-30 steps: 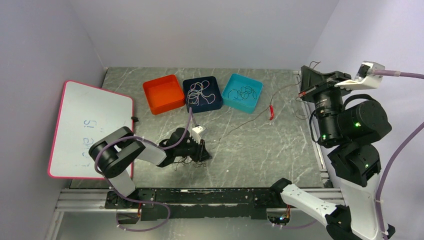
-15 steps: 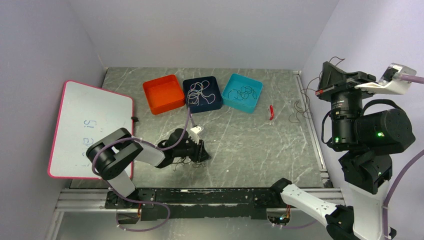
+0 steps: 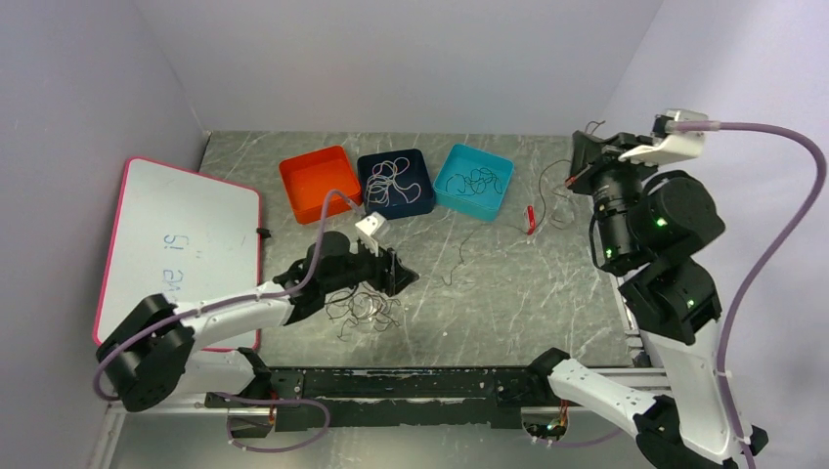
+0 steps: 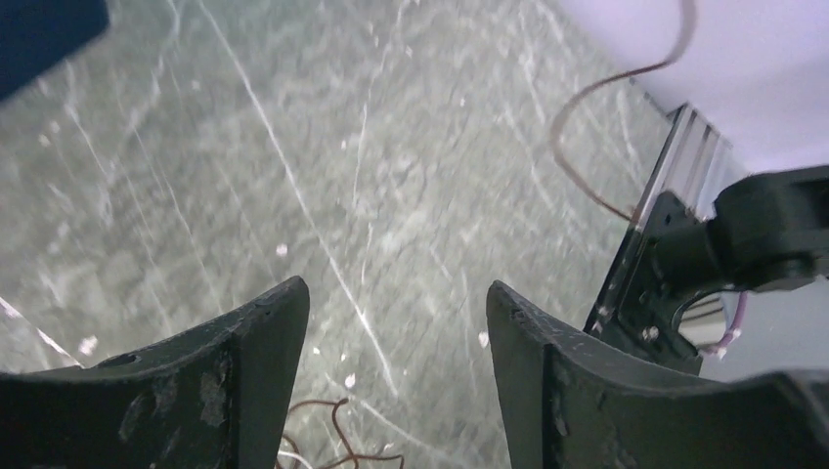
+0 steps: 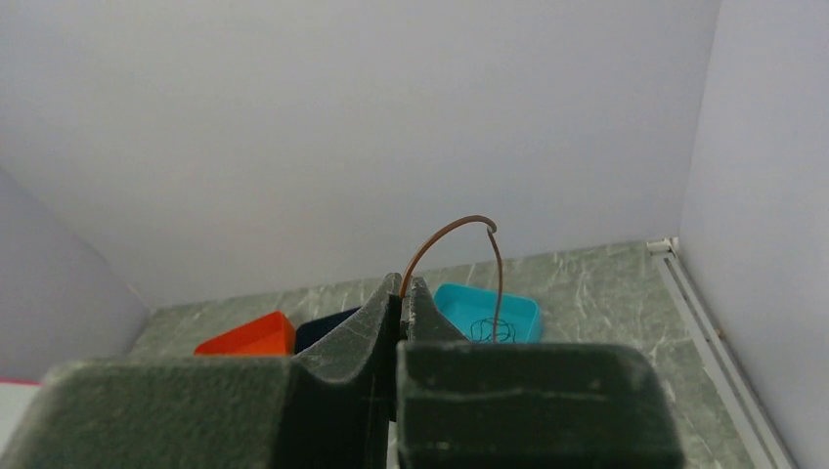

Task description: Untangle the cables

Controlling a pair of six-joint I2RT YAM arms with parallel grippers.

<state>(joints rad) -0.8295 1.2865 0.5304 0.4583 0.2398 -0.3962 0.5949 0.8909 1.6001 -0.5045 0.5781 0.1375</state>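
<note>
The right pincer (image 5: 403,288) is clamped on a brownish-red cable (image 5: 452,231), held high in the air to the right of the teal bin (image 3: 465,211). From there the cable drops past a red object (image 3: 529,217), just right of the bin, and trails over the desk (image 3: 547,293) toward the tangle of cables (image 3: 360,308), which lies well to the near-left of the bin. Whether it is caught in that tangle I cannot tell. Its long axis slants from far right to near left. The left pincer (image 4: 396,303) stands apart and empty, hovering at the tangle's bin-side edge. It is much the nearer one for the next pick there.
</note>
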